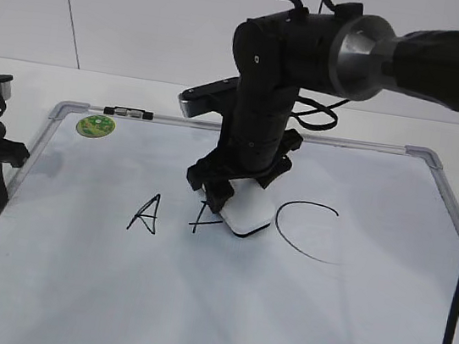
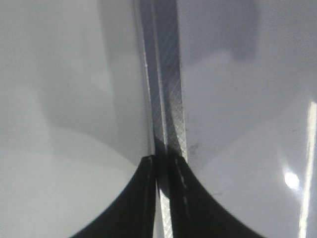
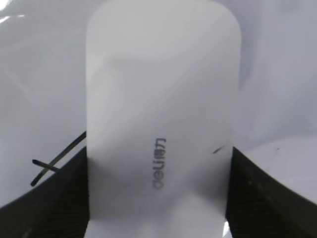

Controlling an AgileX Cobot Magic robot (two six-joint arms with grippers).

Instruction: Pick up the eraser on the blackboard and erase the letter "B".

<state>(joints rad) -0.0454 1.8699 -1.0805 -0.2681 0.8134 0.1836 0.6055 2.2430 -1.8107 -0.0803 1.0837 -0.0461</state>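
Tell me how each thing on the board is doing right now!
eraser: flat on the board, gripped by the right gripper.
letter "B": mostly gone, only a stroke shows.
letter "A": whole.
letter "C": whole.
left gripper: fingers shut, over the board's frame.
blackboard: lying flat.

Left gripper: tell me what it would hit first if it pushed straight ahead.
Probably the board's metal frame: the left gripper, fingers closed, points along that strip, seemingly right at it, though depth is unclear.
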